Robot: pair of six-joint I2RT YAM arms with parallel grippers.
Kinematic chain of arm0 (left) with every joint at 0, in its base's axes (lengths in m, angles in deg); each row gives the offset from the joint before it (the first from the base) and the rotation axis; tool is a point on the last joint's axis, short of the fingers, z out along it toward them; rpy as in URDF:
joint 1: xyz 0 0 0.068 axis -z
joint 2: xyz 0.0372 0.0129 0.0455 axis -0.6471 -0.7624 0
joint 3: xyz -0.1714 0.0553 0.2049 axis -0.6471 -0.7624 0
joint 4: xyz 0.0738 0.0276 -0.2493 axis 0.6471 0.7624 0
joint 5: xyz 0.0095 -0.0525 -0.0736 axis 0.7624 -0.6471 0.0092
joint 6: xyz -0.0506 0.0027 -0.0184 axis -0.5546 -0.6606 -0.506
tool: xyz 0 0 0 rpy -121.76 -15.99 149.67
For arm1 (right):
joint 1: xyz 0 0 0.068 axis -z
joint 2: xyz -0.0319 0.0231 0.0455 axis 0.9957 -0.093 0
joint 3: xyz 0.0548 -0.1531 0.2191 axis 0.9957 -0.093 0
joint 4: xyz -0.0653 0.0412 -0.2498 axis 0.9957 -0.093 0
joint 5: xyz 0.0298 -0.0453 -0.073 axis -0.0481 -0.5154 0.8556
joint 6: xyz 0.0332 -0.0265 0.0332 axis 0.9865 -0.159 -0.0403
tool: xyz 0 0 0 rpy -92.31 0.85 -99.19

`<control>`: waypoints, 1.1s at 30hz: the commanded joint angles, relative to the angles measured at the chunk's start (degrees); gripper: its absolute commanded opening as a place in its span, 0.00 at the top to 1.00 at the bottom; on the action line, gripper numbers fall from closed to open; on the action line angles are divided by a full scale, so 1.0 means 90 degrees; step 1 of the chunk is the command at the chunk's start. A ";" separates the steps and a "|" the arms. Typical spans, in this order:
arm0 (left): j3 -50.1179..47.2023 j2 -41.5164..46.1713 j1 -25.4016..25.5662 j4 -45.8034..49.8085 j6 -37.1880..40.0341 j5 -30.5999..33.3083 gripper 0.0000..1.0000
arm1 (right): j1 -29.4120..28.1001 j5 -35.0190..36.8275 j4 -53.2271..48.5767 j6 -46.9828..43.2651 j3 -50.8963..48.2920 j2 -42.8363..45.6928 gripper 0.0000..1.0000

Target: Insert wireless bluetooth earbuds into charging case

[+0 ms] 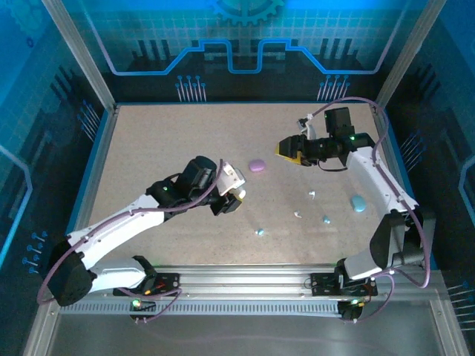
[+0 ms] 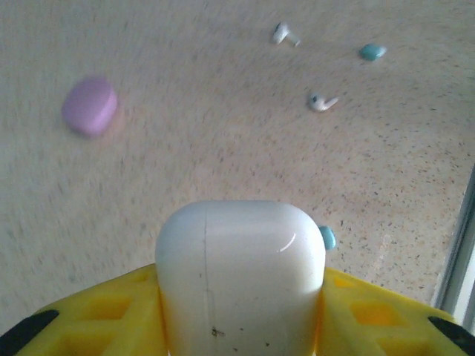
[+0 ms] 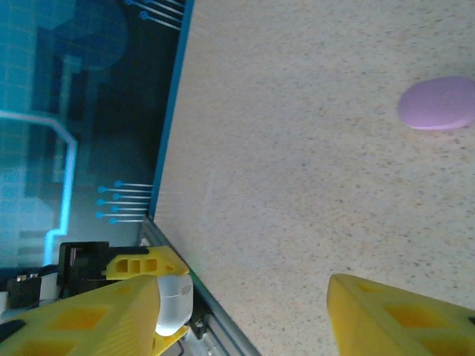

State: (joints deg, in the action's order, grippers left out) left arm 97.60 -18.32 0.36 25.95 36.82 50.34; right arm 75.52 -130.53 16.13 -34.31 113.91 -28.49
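Surface [image 1: 185, 141]: matt, fine-grained, beige w/ dark specks. White case [image 2: 241, 274]: smooth glossy plastic, bright glint near top, thin seam line, few dark scuffs low down. Purple case [image 2: 89, 105]: smooth plastic, satin, duller than white one. White bud [image 2: 321, 101] & blue bud [image 2: 372, 51]: plastic, look glossy. Left end effector [image 2: 241, 326] & right end effector [image 3: 245, 311]: yellow plastic, matt, w/ moulded pockets. Arm shell [image 1: 119, 222]: white, smooth, slight sheen. Rail [image 1: 245, 276]: bare metal, ribbed
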 commanded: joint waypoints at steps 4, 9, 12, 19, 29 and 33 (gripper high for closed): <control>0.0692 -0.0162 0.0038 -0.0125 0.1418 -0.0424 0.58 | -0.0581 -0.0724 -0.0455 -0.0409 0.0231 0.0089 0.43; 0.0835 -0.0269 0.0038 -0.0174 0.1392 -0.0519 0.58 | -0.1136 -0.0917 -0.0631 -0.0540 0.0390 -0.0129 0.45; 0.0872 -0.0267 0.0038 -0.0205 0.1357 -0.0498 0.58 | -0.1452 -0.0958 -0.0691 -0.0554 0.0459 -0.0220 0.45; 0.0872 -0.0247 0.0032 -0.0211 0.1353 -0.0384 0.58 | -0.1804 -0.0959 -0.0708 -0.0514 0.0430 -0.0390 0.46; 0.0892 -0.0271 0.0032 -0.0233 0.1318 -0.0331 0.57 | -0.1967 -0.0921 -0.0929 -0.0678 0.0567 -0.0656 0.57; 0.0891 -0.0286 0.0034 -0.0216 0.1327 -0.0282 0.56 | -0.1996 -0.0892 -0.0993 -0.0726 0.0596 -0.0725 0.62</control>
State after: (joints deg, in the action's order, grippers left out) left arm 103.66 -20.42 0.36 25.36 47.93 47.85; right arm 58.54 -138.23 9.44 -39.36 117.66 -33.85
